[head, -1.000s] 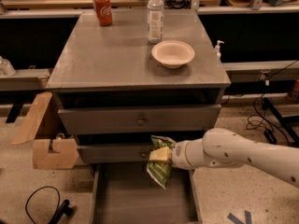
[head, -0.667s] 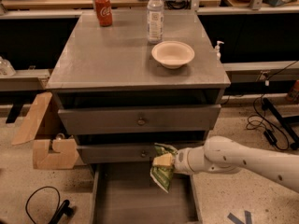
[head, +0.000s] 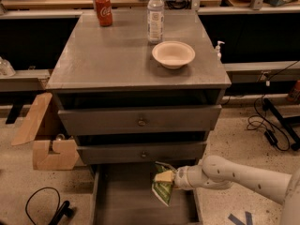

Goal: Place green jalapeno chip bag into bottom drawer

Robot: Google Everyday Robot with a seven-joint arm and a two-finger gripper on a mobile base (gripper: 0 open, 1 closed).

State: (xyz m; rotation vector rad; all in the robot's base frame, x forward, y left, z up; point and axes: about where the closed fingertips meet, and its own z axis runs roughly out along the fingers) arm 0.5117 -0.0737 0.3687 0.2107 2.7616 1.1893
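My pale yellowish gripper (head: 168, 177), at lower centre of the frame, pinches the wrinkly glossy green jalapeno chip bag (head: 162, 191) over the plain grey metal bottom drawer (head: 126, 196). At upper left stands a red soda can (head: 103, 10).

No legible text; red can (head: 103, 10) at 11 o'clock has white script, unreadable. Gripper (head: 168, 177) at 6 o'clock clamps green jalapeno chip bag (head: 162, 192).
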